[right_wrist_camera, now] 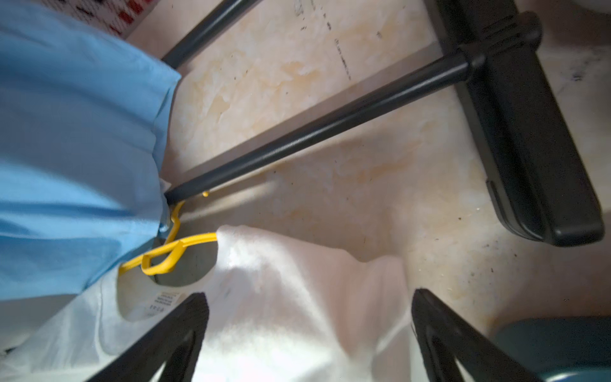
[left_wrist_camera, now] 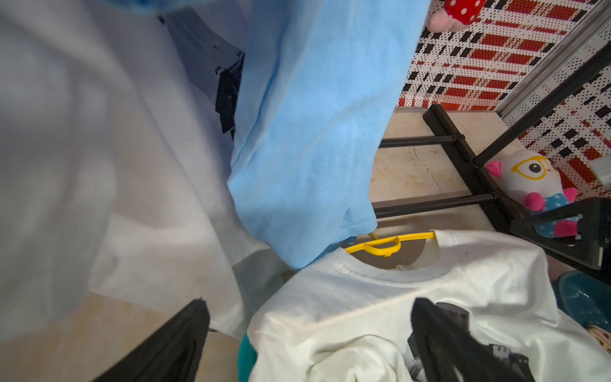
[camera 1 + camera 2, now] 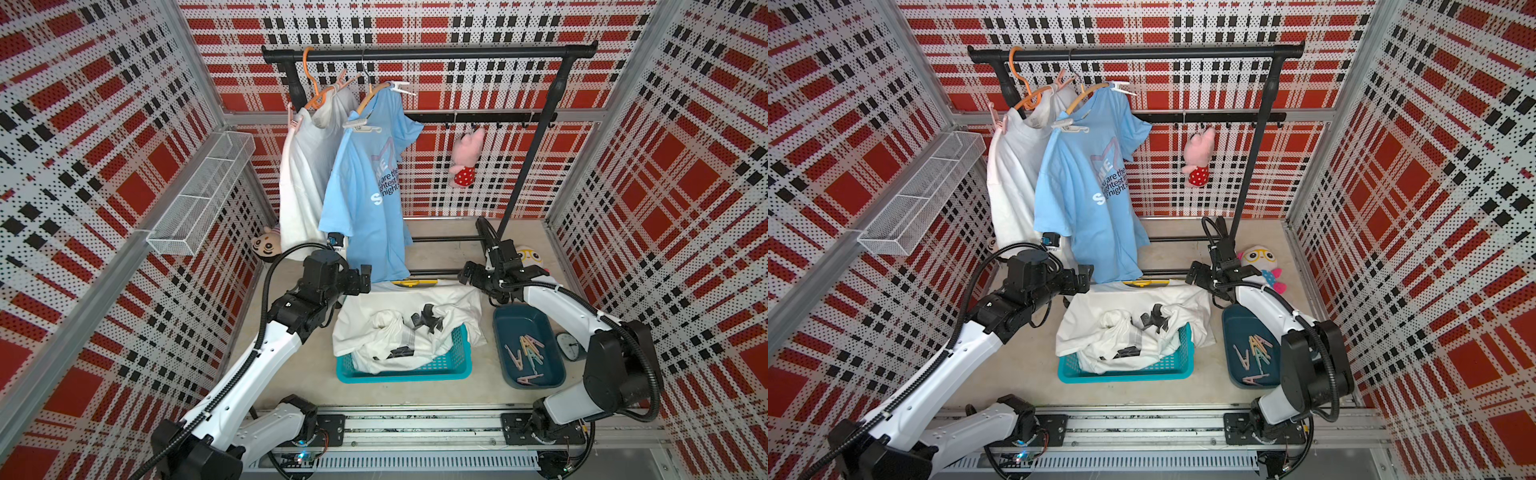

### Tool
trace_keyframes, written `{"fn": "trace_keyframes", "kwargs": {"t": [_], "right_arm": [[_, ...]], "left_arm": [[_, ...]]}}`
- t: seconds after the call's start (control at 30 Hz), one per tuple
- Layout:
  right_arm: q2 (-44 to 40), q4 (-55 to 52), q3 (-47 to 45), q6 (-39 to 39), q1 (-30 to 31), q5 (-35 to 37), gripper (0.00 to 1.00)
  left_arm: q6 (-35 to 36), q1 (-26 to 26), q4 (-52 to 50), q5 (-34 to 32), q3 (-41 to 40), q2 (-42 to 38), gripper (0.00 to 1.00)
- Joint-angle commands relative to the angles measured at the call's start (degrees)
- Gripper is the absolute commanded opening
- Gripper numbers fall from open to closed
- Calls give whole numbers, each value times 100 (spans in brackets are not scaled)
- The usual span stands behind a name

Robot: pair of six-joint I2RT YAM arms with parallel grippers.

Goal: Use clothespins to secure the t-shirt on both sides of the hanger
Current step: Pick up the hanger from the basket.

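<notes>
- Left gripper (image 2: 309,299), mid-left in both top views: gaping wide, holding nothing.
- Blue t-shirt (image 3: 365,216), upper centre: hanging from rack (image 3: 436,53).
- White t-shirt (image 3: 453,303), lower centre: lying across basket (image 3: 403,374).
- Right gripper (image 3: 500,276), mid-right: gaping wide, empty.
- Clothespins (image 3: 528,353), lower right: lying loose in tray (image 3: 519,322).

Looked like a robot lab cell staged as a laundry corner. Was boxed in by perforated panels (image 3: 415,25) printed in red plaid on aluminium posts (image 3: 193,62), with two robot arms (image 3: 249,365) bolted to a floor rail (image 3: 415,430). Held a garment rack (image 3: 428,53) of hung t-shirts (image 3: 365,187), a teal laundry basket (image 3: 403,376) and a tray (image 3: 513,320) of clothespins (image 3: 530,351).
</notes>
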Motion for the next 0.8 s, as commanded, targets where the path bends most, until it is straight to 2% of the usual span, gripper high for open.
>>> {"fn": "trace_keyframes", "kwargs": {"t": [0.0, 0.27, 0.33, 0.4, 0.67, 0.7, 0.77], "right_arm": [[-151, 580, -292, 971, -54, -125, 100], [-99, 1457, -666, 1727, -53, -646, 100], [-76, 1892, -852, 1995, -58, -790, 96], [33, 2274, -971, 2205, -61, -988, 90], [91, 2451, -1096, 2398, -60, -1026, 69], [46, 2449, -1141, 2372, -62, -1000, 64], [-106, 2460, -1269, 2328, -59, -804, 47]], "left_arm": [[-61, 29, 229, 77, -45, 21, 98], [-129, 29, 273, 239, -45, 93, 99], [-131, 16, 267, 265, -52, 93, 99], [-150, 17, 274, 243, -51, 63, 100], [-191, -19, 268, 232, -56, 22, 99], [-186, -31, 267, 230, -53, 22, 98], [-174, -50, 274, 189, -60, 18, 97]]}}
